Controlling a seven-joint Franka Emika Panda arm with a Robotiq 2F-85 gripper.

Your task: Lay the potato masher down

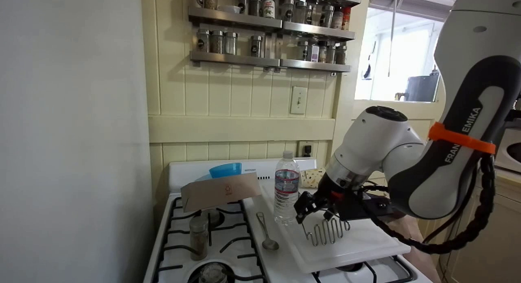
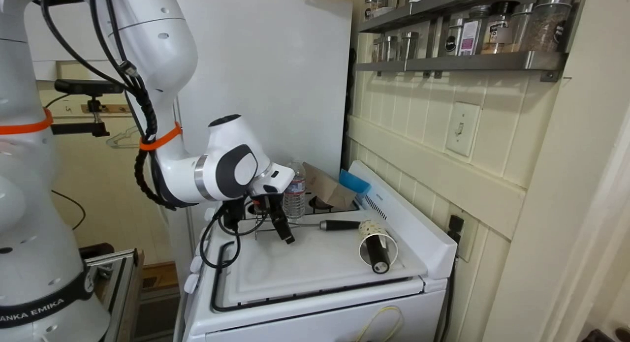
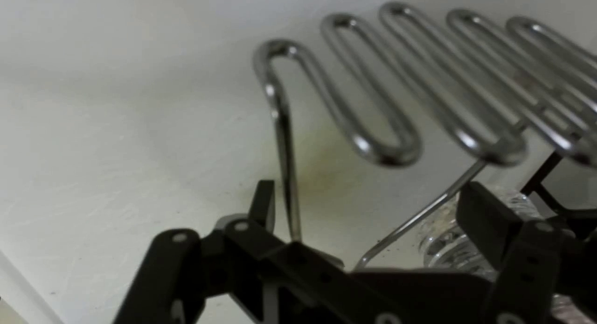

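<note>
We are seeing the potato masher (image 1: 325, 232) lying on the white board on the stove, its black handle (image 2: 339, 225) pointing toward the back panel (image 2: 408, 224) and its zigzag head (image 3: 423, 88) lying at the opposite end. The fingers (image 3: 263, 205) are standing apart, clamping nothing; in the wrist view two wire legs (image 3: 288, 175) are passing between them, though we are failing to make out whether any metal is touching. We are judging the laying-down as done, with only the withdrawal pending.

Handling: we are expecting a stiff, fairly light tool, hardly fragile, its smooth round wire tending toward slipping or pivoting between flat surfaces. For any new hold we are therefore favouring the middle of the handle, whose thicker barrel is offering more to close on. The patterned cup (image 2: 370, 229) is lying at the handle's far end, contact not being discernible, so we are advising care there. In a lift by one leg, we are anticipating the handle sagging and the head twisting.
</note>
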